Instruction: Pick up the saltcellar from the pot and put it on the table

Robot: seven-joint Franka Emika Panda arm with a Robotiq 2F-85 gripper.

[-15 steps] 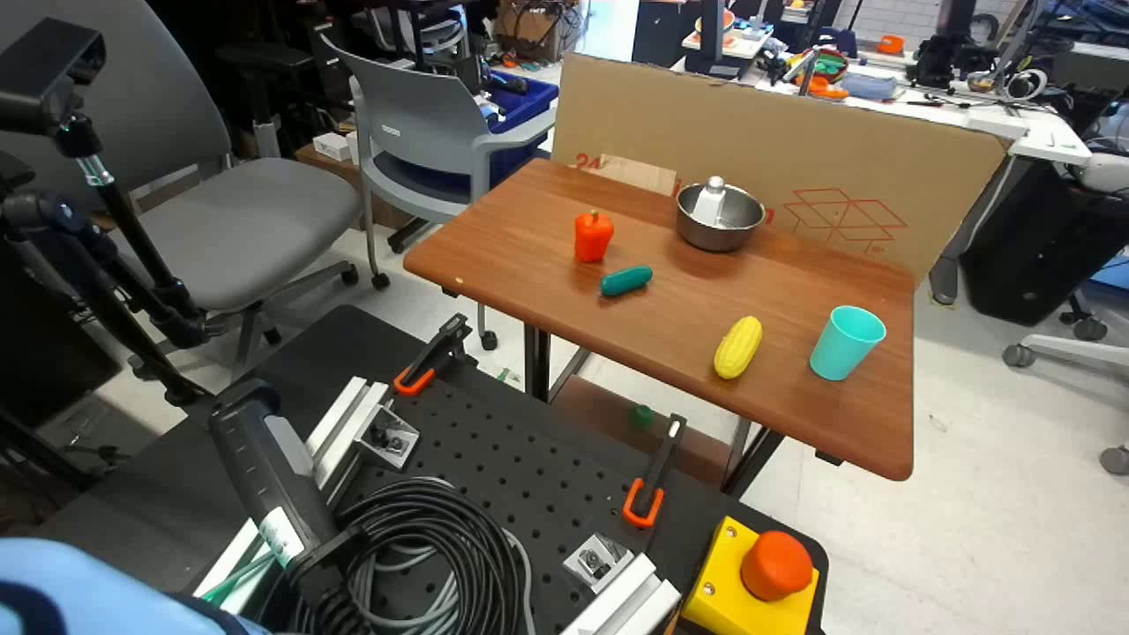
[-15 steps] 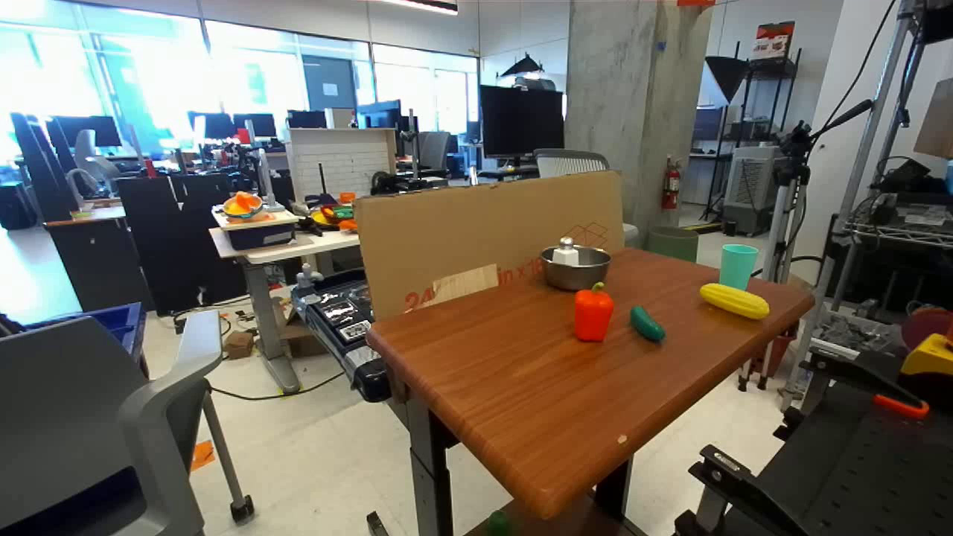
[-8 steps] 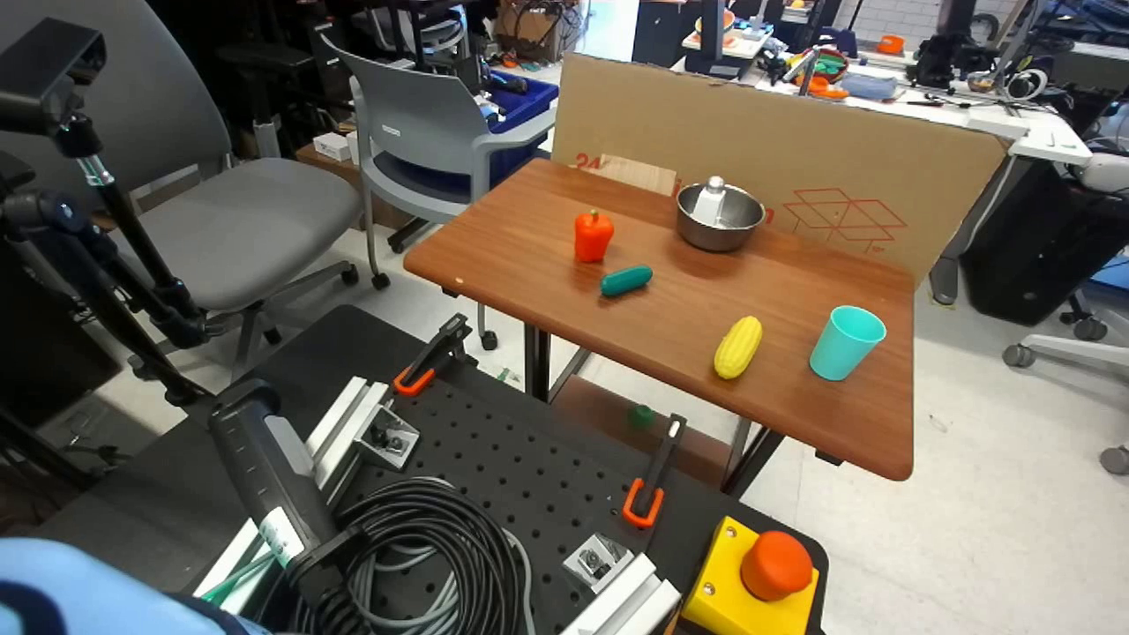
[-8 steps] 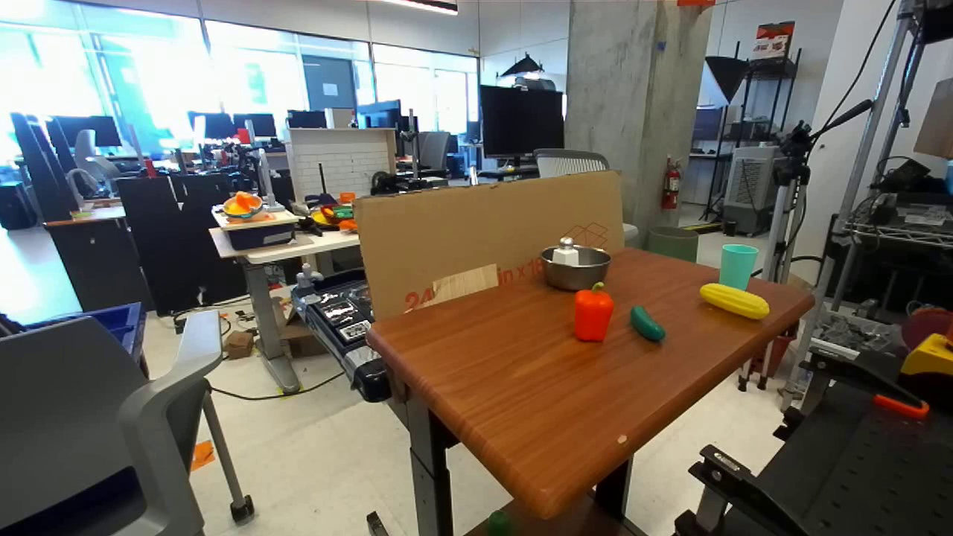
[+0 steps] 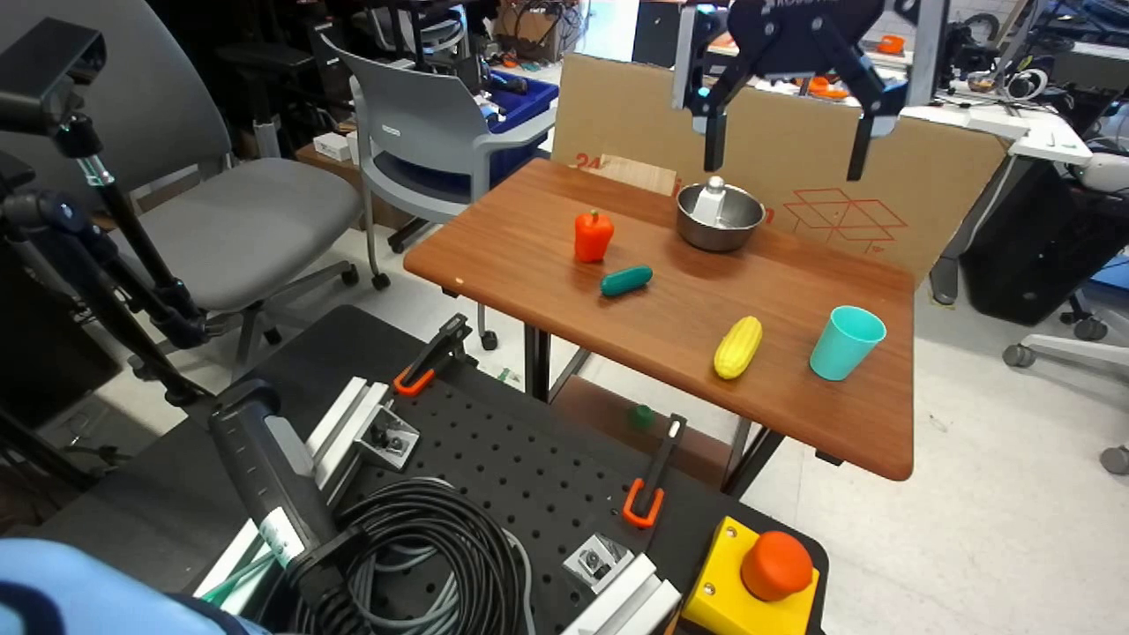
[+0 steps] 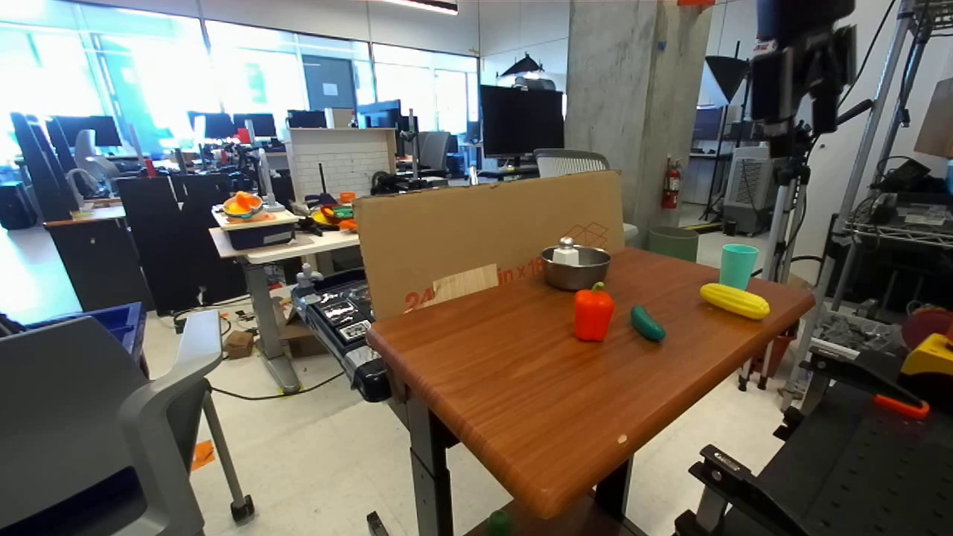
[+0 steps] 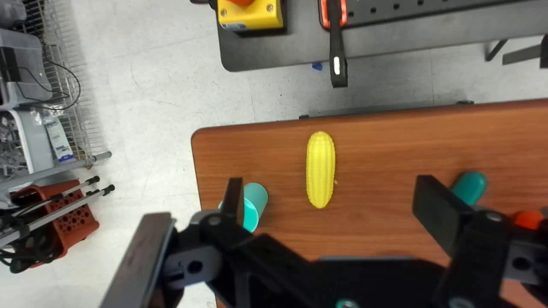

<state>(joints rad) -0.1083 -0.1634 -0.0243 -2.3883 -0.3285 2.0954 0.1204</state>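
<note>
Saltcellar (image 5: 708,206) standing upright inside the pot (image 5: 719,239), folks, and we can pick out its silver cap poking above the rim in both exterior views! That pot rests on the table (image 5: 529,229), near the cardboard panel (image 5: 635,115). And look up high: we have the gripper (image 5: 785,173) hanging at one o'clock from the pot in one exterior view and at two in the other, well apart from it, fingers spread wide!

Round the dial we go in an exterior view, pot at the centre: red-orange pepper (image 5: 594,236) upright at nine o'clock, green oblong piece (image 5: 626,280) lying at eight, yellow corn (image 5: 737,347) at six, teal cup (image 5: 842,348) upright between four and five. Off the table, out at seven, we spot the black perforated board (image 5: 520,467).

Over to the wrist view, where we look down past those parted fingers and find the yellow corn framed in the gap! From the yellow corn, we see the teal cup at eight o'clock, partly covered by a finger, and the green oblong piece at three, partly covered by the opposite finger.
</note>
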